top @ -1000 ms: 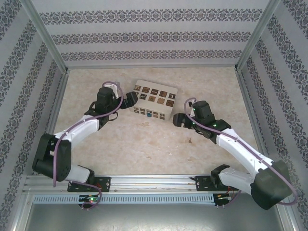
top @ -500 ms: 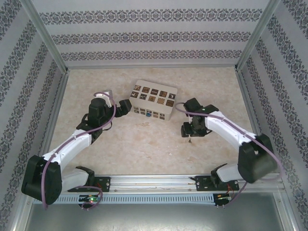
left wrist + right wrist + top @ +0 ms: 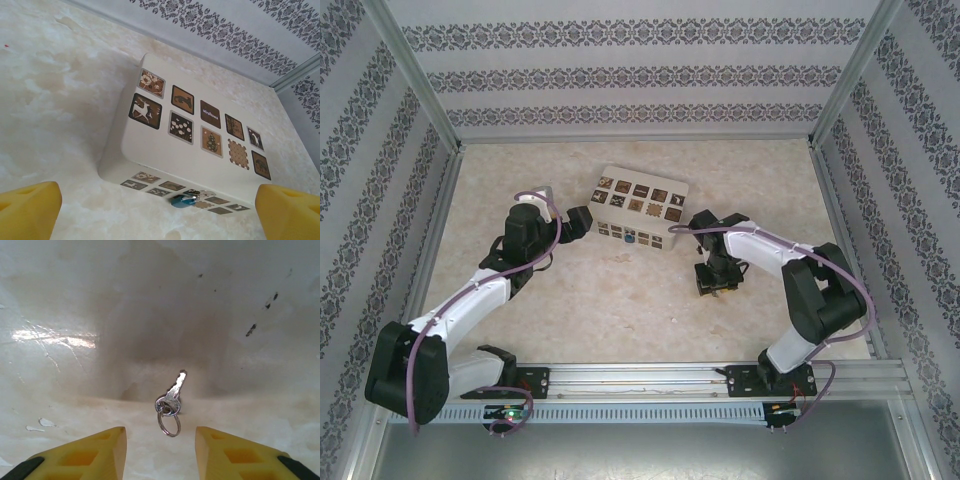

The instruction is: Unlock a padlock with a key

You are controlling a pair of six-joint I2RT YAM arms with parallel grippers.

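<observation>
Tagging padlock [image 3: 184, 201] first: blue body, low against the near side wall of white box [image 3: 190, 150], about mid-wall, down at table [image 3: 60, 100] level. Cannot tell shackle state, too small. Placing box toward far middle of table, set at an angle.

Next, key [image 3: 175, 390]: flat on table, small ring [image 3: 160, 424] attached, near box's near-right corner, apart from padlock. Blade aimed away from right wrist camera, tilted slightly right.

Marking right gripper [image 3: 159, 440] as straddling key: yellow fingers [image 3: 90, 455] parted, one each side of ring, touching neither key nor ring. Nothing held.

Marking left gripper [image 3: 157, 207] as spread wide and empty, aimed at box's near wall, fingertips [image 3: 30, 205] at either side, padlock ahead between them, not touched.

Likely failures, judged from here:
- Pinching ring instead of key head: leaves blade dangling, useless for a keyhole.
- Scraping thin flat key along slick table instead of lifting it.
- Grabbing off-centre, twisting blade in grip, spoiling alignment.
- Nudging box with left gripper, shifting or tipping tiny padlock.
- Missing keyhole outright: padlock far smaller than either gripper, keyhole too small to make out.
</observation>
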